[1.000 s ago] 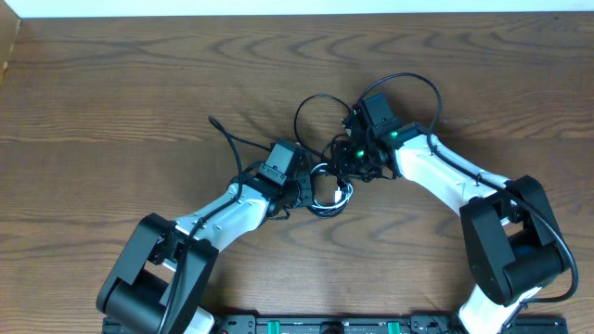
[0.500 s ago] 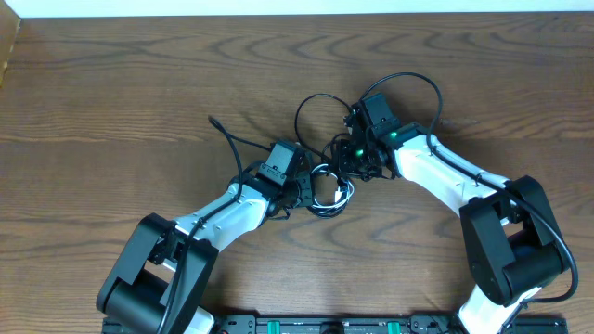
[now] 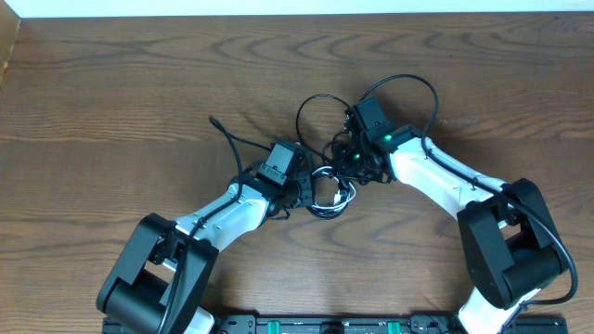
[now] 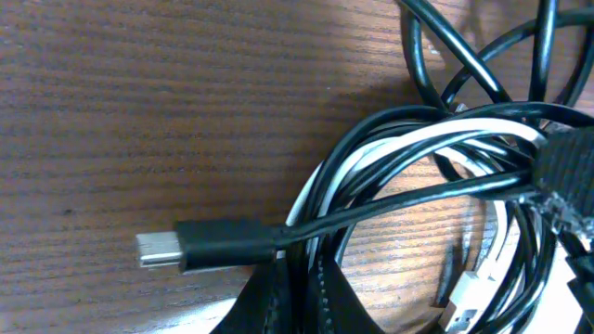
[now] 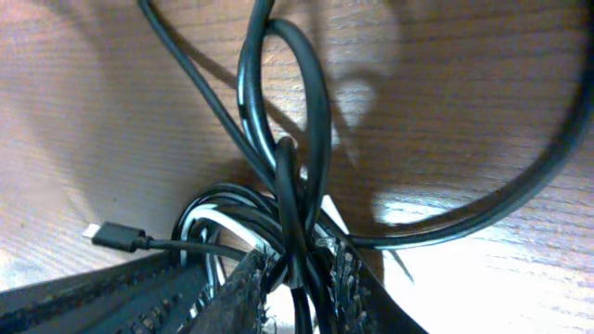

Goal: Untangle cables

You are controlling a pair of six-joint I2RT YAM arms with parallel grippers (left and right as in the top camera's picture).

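The black cable (image 3: pixel 318 114) and the white cable (image 3: pixel 336 196) lie tangled in a small coil at the table's middle. My left gripper (image 3: pixel 304 192) is at the coil's left edge. In the left wrist view its fingers (image 4: pixel 299 295) are shut on strands of the coil, with the black cable's plug (image 4: pixel 200 246) just left of them and the white cable's plug (image 4: pixel 467 295) to the right. My right gripper (image 3: pixel 350 164) is at the coil's upper right. In the right wrist view its fingers (image 5: pixel 299 286) are partly open around black cable strands (image 5: pixel 288 199).
One loose end of the black cable (image 3: pixel 213 122) reaches out to the upper left of the coil. The thicker robot cable (image 3: pixel 419 85) arcs over the right arm. The table's far edge (image 3: pixel 297 15) runs along the top.
The right gripper has shifted only very slightly. The coil and the left arm have hardly moved.
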